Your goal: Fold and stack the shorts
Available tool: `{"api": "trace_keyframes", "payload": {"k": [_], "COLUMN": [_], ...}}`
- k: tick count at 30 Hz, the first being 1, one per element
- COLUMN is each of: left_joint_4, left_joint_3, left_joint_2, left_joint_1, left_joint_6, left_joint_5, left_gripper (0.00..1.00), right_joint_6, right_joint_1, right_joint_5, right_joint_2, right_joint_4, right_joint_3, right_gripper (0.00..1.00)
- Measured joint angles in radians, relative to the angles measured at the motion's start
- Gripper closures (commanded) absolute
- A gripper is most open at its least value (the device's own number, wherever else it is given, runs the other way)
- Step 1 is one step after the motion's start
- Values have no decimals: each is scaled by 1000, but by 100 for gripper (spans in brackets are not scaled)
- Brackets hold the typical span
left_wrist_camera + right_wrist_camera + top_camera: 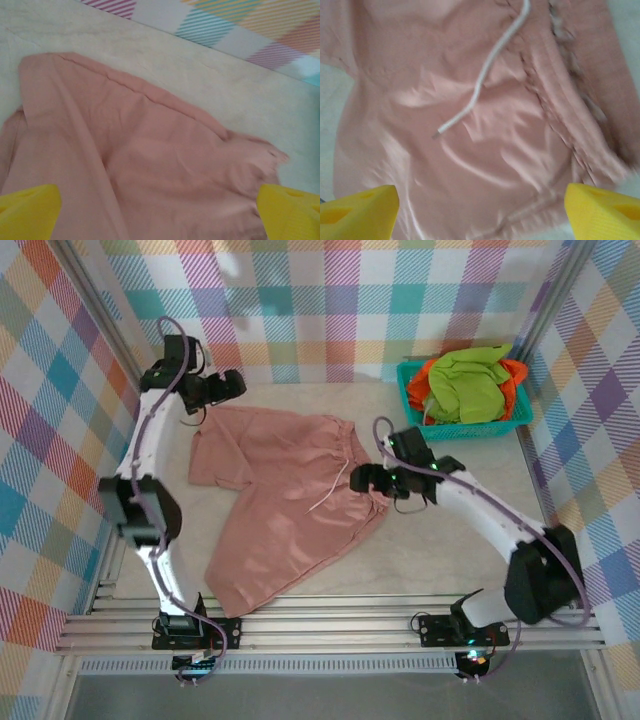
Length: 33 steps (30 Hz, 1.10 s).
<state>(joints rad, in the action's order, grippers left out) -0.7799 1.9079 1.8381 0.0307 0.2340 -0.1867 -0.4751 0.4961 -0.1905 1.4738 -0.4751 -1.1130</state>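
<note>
**tabletop_tim:** Starting from the left, what's the left gripper [235, 385] doing?

**foldbot99:** It sits at about 10 o'clock of the pink shorts [290, 500], over a leg hem. In the left wrist view its yellow fingertips [27, 210] are spread wide with nothing between them, just pink cloth below. They don't touch it.

**tabletop_tim:** And the shorts themselves?

**foldbot99:** They're spread flat mid-table [440, 560], 1 leg pointing to 7 o'clock, the waistband toward 3 o'clock. The white drawstring [330, 495] lies loose on top.

**tabletop_tim:** Right side?

**foldbot99:** The right gripper [358, 478] is at the waistband, 3 o'clock of the shorts. It's wide open too and holds nothing. The right wrist view shows the drawstring [485, 80] curling above the gap.

**tabletop_tim:** The other 2 pairs?

**foldbot99:** At 2 o'clock of the table, in the teal basket [410, 400]: the green shorts [465, 385] are heaped over the orange shorts [515, 375].
</note>
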Motion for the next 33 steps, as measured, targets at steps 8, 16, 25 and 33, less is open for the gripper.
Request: {"api": "trace_keyframes", "payload": {"k": [8, 16, 25, 33], "left_joint_4": [295, 394, 557, 592], "left_joint_3": [-638, -897, -886, -818], "left_joint_2": [-448, -400, -262, -139], "left_joint_1": [11, 11, -3, -36], "left_joint_6": [146, 189, 192, 198], "left_joint_5": [-67, -60, -48, -51], "left_gripper": [0, 0, 0, 0], "right_joint_6": [58, 66, 14, -42], "right_joint_1": [8, 6, -26, -100], "right_joint_5": [-45, -96, -105, 3], "right_joint_2": [456, 840, 1105, 1137], "right_joint_4": [74, 55, 0, -85], "right_joint_3": [-504, -950, -1231, -1252], "right_gripper": [7, 7, 9, 11]}}
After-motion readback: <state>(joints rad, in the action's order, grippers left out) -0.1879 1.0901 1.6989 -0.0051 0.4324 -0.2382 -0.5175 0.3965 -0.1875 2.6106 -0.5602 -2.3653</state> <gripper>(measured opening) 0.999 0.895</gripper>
